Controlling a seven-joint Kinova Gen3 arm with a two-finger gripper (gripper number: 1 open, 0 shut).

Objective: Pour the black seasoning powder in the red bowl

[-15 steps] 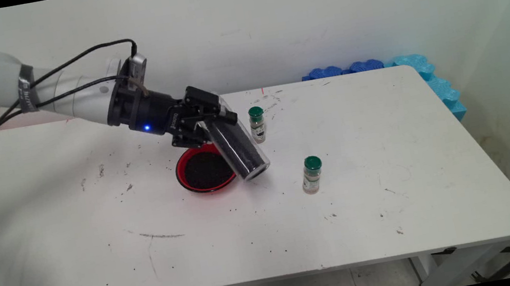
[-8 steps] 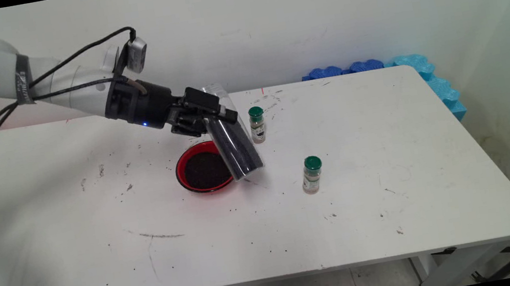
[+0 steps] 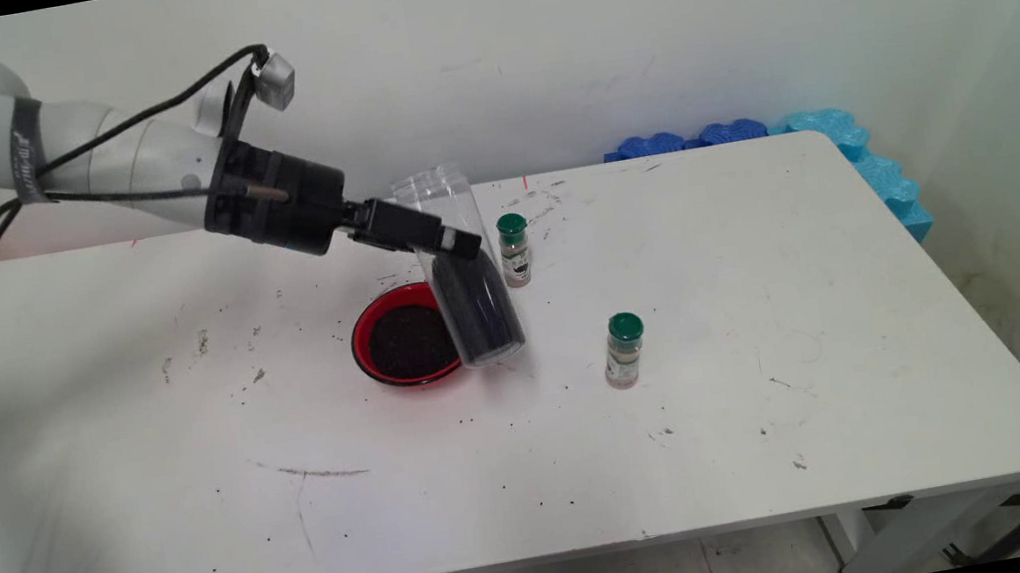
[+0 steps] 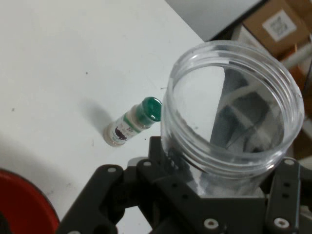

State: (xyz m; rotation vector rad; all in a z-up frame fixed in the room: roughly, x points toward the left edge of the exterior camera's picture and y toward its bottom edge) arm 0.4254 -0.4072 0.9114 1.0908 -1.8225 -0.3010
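**Jar held beside the red bowl**

A clear jar (image 3: 465,273) is clamped between the jaws of the gripper (image 3: 453,242), closed on its middle. The jar is nearly upright, mouth up, its lower half dark with grains, its base just right of the red bowl (image 3: 403,336) on the table (image 3: 773,288). A green-capped bottle (image 3: 515,249) is seen just right of the jar; another bottle (image 3: 625,349) farther right of the bowl. The grip is best kept firm and the jar level, judging by its open mouth.
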